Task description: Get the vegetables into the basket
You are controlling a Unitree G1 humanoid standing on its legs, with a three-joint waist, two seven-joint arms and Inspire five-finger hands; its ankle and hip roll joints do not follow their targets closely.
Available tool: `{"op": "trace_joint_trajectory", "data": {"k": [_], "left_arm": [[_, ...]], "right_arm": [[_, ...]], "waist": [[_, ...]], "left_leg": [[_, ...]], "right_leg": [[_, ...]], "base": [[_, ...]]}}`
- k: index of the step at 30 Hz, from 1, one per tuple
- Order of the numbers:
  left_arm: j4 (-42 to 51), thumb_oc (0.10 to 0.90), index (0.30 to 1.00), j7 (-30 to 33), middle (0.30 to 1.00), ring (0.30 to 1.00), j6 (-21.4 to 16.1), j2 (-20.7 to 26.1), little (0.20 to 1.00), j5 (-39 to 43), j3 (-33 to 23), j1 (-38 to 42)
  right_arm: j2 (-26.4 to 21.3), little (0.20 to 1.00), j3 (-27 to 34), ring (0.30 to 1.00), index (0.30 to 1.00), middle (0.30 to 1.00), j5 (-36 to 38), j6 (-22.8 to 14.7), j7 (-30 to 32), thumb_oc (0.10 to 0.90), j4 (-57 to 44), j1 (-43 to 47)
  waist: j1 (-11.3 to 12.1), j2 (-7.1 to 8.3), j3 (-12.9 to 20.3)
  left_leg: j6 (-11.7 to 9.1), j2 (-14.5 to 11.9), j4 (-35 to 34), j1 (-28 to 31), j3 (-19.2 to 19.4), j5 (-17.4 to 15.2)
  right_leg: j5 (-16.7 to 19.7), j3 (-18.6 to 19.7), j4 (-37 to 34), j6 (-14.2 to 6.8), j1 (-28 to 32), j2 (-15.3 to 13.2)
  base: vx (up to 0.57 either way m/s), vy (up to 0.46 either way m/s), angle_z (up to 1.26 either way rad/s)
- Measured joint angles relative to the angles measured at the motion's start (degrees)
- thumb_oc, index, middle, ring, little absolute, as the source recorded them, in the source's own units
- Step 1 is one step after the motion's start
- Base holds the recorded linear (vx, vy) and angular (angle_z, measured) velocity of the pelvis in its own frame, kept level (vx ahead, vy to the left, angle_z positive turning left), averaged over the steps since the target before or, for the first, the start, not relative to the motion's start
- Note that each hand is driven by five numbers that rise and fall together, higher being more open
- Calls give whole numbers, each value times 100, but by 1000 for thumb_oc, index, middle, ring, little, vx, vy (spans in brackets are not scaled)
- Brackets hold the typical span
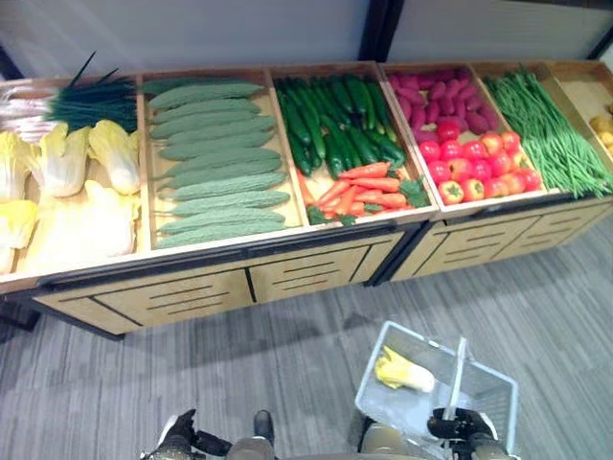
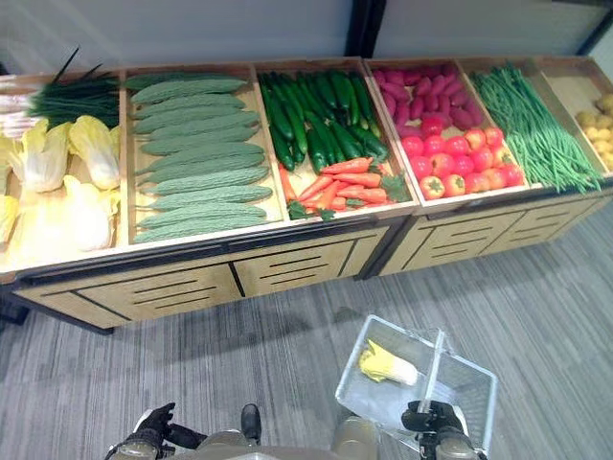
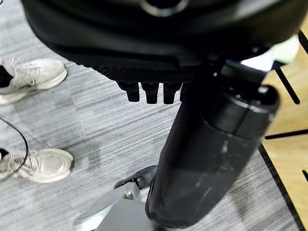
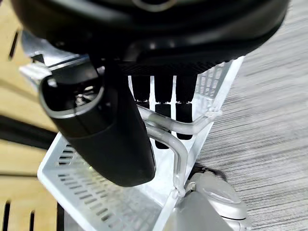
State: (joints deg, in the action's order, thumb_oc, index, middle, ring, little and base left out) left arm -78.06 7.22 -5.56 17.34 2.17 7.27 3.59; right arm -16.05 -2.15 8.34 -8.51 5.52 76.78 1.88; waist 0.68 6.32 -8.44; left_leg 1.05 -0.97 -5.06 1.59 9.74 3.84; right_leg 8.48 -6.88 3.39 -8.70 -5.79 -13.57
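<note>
**One cabbage in, a whole stall to go**

The big wooden produce stand (image 1: 287,273) runs right across the far side, and everything here is placed against it. Its compartments are packed: napa cabbages (image 1: 67,163) at the left end with green chives (image 1: 91,101) behind them, then a stack of bitter gourds (image 1: 211,158), then dark cucumbers (image 1: 335,120) with carrots (image 1: 369,187) in front of them. Further right come purple sweet potatoes (image 1: 445,96) with red tomatoes (image 1: 479,168) in front, a bed of green beans (image 1: 546,129), and some yellow produce (image 2: 599,120) at the right end.

On the near side of the stand, over the grey floor and opposite the carrot and tomato bins, hangs the pale plastic basket (image 1: 484,383). The right hand (image 2: 429,420) has its fingers (image 4: 163,115) curled round the basket's handle (image 4: 192,126), carrying it. Inside lies one cabbage (image 1: 402,372), touching the basket floor.

The left hand (image 2: 148,426) sits low, well short of the stand, opposite the gourds. Fingers are wide open, and it holds nothing.

In the left wrist view a person's pale shoes (image 3: 33,79) stand on the floor.

My read: the task is barely started. One vegetable is loaded, the bins look full, and the free left hand is the one to reach next.
</note>
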Motion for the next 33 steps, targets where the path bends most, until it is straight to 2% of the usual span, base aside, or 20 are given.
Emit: {"op": "trace_joint_trajectory", "data": {"k": [1,2,7,8,11,14,21,33], "left_arm": [[3,900,1000,-2,1000,1000,3,-12,1000,1,-1,-39],[12,900,1000,-15,1000,1000,-6,-77,1000,1,-12,-139],[-53,900,1000,-105,1000,1000,5,-80,1000,6,-71,-270],[-49,900,1000,-123,1000,1000,9,-232,1000,4,-121,-358],[-95,900,1000,-665,1000,1000,-123,-243,1000,323,-508,-527],[-118,900,1000,-889,1000,1000,-191,-246,1000,359,-598,-706],[-137,900,1000,-889,1000,1000,-235,-248,1000,344,-573,-753],[-90,900,1000,-885,1000,1000,-234,-247,1000,342,-463,-704]], "right_arm": [[19,300,-1,300,300,300,0,2,-7,400,42,8],[25,300,-63,300,300,300,-4,3,-47,400,66,46],[19,300,-48,300,300,300,-4,32,-84,400,117,61],[-298,300,-34,300,300,300,-3,136,-77,400,169,-192],[-329,300,-173,300,300,300,-14,126,-442,400,19,-174],[-318,300,-311,300,300,300,-59,75,-600,400,-79,-248],[-295,300,-330,300,300,300,-67,47,-747,400,-82,-260],[-286,300,-290,300,300,300,-61,27,-758,400,-25,-243]], "waist": [[22,37,29],[72,-47,24],[41,-124,12],[-14,-503,84],[-44,-510,96],[-51,-519,256],[-5,-507,421],[-9,-487,409]], "left_leg": [[-43,39,0,14,-14,-26],[-125,-15,-1,30,-27,-52],[-309,-196,-1,37,-10,-51],[-552,-611,-1,33,-42,65],[-560,-605,-4,201,42,44],[-517,-594,-29,248,53,-35],[-506,-578,-30,215,59,-41],[-501,-457,5,189,96,-45]], "right_leg": [[-55,-145,-58,-29,73,-8],[-54,-152,-287,-31,198,59],[-54,-254,-659,13,392,259],[9,-283,-830,270,457,659],[10,-199,-835,279,583,664],[-10,-190,-835,277,647,653],[-73,-164,-835,302,598,639],[-9,-115,-832,236,550,528]], "base": [[23,-88,15],[18,-83,1],[24,-88,-3],[22,-62,0],[29,-5,-11],[8,2,-3],[6,7,-1],[-4,33,-1]]}}
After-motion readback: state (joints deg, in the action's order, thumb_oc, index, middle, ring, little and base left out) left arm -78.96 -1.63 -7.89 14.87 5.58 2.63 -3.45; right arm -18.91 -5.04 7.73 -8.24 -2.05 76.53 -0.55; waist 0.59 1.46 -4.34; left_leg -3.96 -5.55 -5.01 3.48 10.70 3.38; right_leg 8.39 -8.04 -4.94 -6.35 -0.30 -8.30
